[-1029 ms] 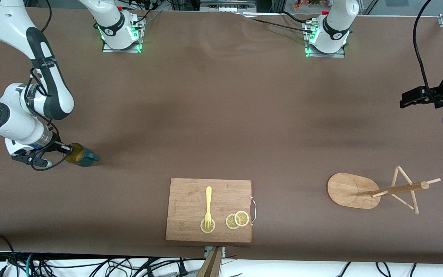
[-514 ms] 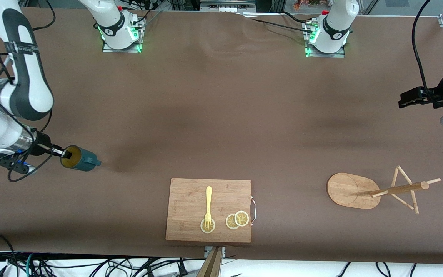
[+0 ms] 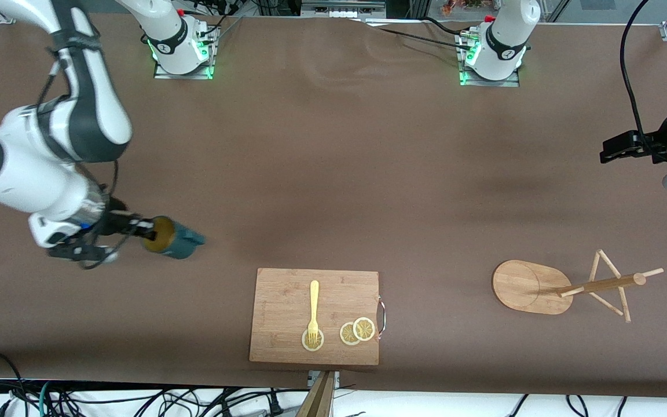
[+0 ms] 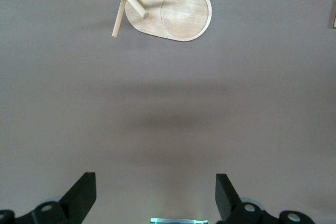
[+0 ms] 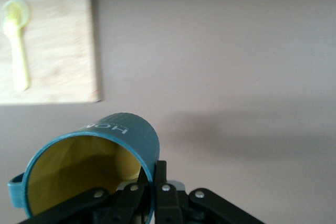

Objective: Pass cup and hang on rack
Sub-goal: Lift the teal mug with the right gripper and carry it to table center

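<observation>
The cup (image 3: pixel 178 241) is a dark teal mug with a yellow inside. It hangs on its side above the table at the right arm's end, and my right gripper (image 3: pixel 148 233) is shut on its rim. In the right wrist view one finger is inside the cup (image 5: pixel 113 140) and the other outside, with the right gripper (image 5: pixel 152 174) pinching the wall. The rack (image 3: pixel 530 286) stands upright toward the left arm's end, its post (image 3: pixel 600 284) and pegs rising above the table. My left gripper (image 3: pixel 607 152) waits open above the table edge, empty, with the rack (image 4: pixel 176 11) in its wrist view.
A bamboo cutting board (image 3: pixel 287 301) lies near the table's front edge, at mid-table. It carries a yellow fork (image 3: pixel 313 307) and lemon slices (image 3: pixel 357 331). The board (image 5: pixel 58 72) and fork (image 5: pixel 19 51) also show in the right wrist view. A brown cloth covers the table.
The right arm has swung the cup toward the middle of the table, still gripped by its rim. The left arm has not moved.
</observation>
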